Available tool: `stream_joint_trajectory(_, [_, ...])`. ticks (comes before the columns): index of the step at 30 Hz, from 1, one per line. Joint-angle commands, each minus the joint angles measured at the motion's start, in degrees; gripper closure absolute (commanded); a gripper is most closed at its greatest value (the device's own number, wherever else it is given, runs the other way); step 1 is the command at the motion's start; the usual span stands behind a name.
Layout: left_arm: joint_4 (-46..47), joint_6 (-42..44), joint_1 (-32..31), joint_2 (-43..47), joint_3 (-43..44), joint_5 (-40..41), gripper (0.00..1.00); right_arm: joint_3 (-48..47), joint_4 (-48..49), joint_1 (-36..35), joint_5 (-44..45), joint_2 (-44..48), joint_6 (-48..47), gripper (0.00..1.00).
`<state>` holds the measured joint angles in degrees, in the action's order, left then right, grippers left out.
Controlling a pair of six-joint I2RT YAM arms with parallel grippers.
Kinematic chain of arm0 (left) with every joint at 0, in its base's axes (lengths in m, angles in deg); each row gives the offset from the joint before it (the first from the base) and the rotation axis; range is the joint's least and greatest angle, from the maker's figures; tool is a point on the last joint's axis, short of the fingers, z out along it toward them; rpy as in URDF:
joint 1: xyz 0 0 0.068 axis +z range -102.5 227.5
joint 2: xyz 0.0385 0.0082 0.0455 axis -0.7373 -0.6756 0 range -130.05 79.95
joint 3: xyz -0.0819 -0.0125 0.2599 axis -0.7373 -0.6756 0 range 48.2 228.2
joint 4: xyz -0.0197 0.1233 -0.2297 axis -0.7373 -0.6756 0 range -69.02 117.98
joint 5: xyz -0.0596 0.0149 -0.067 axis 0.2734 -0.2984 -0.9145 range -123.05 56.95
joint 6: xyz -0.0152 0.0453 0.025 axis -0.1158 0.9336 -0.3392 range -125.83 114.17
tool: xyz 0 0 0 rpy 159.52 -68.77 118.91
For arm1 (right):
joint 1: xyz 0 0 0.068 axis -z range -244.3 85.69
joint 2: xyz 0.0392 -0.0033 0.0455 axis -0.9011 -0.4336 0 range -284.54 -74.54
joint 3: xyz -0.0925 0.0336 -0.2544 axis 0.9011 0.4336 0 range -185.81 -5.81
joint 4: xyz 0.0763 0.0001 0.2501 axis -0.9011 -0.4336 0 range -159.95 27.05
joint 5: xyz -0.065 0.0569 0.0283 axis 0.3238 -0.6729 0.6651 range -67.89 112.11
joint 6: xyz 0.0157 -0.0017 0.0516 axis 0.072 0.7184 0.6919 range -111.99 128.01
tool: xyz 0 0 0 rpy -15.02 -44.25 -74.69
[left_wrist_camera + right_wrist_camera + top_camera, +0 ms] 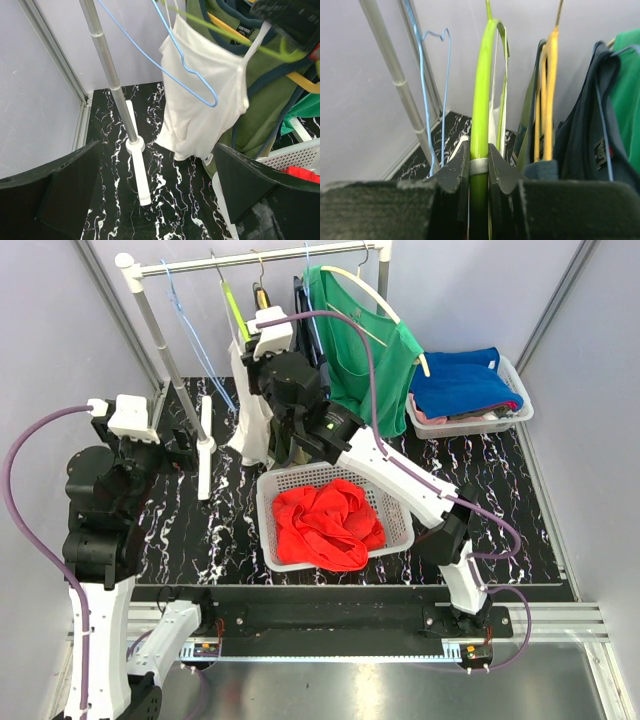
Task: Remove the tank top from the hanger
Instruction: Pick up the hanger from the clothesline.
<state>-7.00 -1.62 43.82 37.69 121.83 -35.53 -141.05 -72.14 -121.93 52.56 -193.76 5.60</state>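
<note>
The right gripper (479, 161) pinches the lime-green plastic hanger (482, 90) bearing a white fabric tank top (200, 105); the left gripper (155, 185) is spread wide. A snagged strap could drag the hanger askew.

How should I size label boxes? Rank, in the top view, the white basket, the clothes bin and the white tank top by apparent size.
1. white basket, largest.
2. clothes bin, somewhat smaller.
3. white tank top, smallest as seen, though partly hidden.
</note>
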Motion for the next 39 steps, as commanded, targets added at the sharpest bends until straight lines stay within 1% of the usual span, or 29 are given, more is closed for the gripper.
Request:
stream_joint_trajectory(1, [2.46,-0.08,0.26,0.86,-0.94,0.99,0.01,-1.25,11.74,-0.47,1.27,5.40,-3.21,1.00])
stream_joint_trajectory(11, [2.46,0.10,0.26,1.22,-1.20,1.25,0.01,-0.29,14.29,-0.64,1.27,6.45,-4.53,1.00])
stream_joint_trajectory(13, [2.46,0.10,0.26,1.30,-1.20,1.34,0.01,-0.02,13.33,-1.17,1.62,7.59,-4.79,1.00])
stream_joint_trajectory(15, [2.46,0.01,0.26,1.39,-1.38,1.25,0.01,0.15,10.27,-1.87,1.53,9.43,-4.70,1.00])
stream_joint_trajectory(17, [2.46,-0.16,0.17,1.39,-1.38,0.99,0.01,2.42,9.46,-3.27,1.36,11.37,-4.79,1.00])
stream_joint_trajectory(18, [2.46,-0.34,0.25,1.39,-1.29,0.90,0.01,3.13,5.71,-3.46,1.10,13.99,-4.44,1.00])
stream_joint_trajectory(20, [2.46,-0.52,0.26,1.30,-1.03,0.72,0.01,5.41,2.09,-4.07,-0.30,16.72,-1.55,1.00])
stream_joint_trajectory(21, [2.46,-0.52,0.17,1.22,-0.85,0.72,0.01,6.73,-0.02,-4.33,-0.83,20.22,-0.41,1.00])
stream_joint_trajectory(22, [2.64,-0.69,0.25,1.13,-0.76,0.55,0.01,8.22,-0.73,-4.42,-3.01,22.17,1.69,1.00])
stream_joint_trajectory(23, [2.55,-0.60,0.26,0.95,-0.68,0.37,0.01,11.63,-1.09,-4.60,-3.99,26.02,2.15,1.00])
stream_joint_trajectory(24, [2.55,-0.78,0.26,0.95,-0.41,0.37,0.01,12.88,-1.79,-4.60,-4.79,27.71,4.67,1.00])
stream_joint_trajectory(27, [2.64,-1.13,0.26,0.51,0.20,0.11,0.01,15.18,-5.74,-4.78,-7.95,33.25,7.24,1.00])
stream_joint_trajectory(29, [2.64,-1.39,0.17,0.42,0.46,-0.15,0.01,15.79,-8.28,-4.86,-9.71,36.67,7.86,1.00])
stream_joint_trajectory(32, [2.64,-1.83,0.26,0.07,0.73,-0.68,0.01,18.34,-8.47,-4.86,-13.22,41.85,8.57,1.00])
stream_joint_trajectory(35, [2.55,-2.45,0.26,-0.45,1.34,-1.30,0.01,18.61,-9.87,-4.78,-16.30,45.64,8.48,1.00])
stream_joint_trajectory(39, [2.46,-2.89,0.26,-0.81,2.05,-2.35,0.01,17.47,-13.56,-4.78,-18.76,48.20,7.60,1.00])
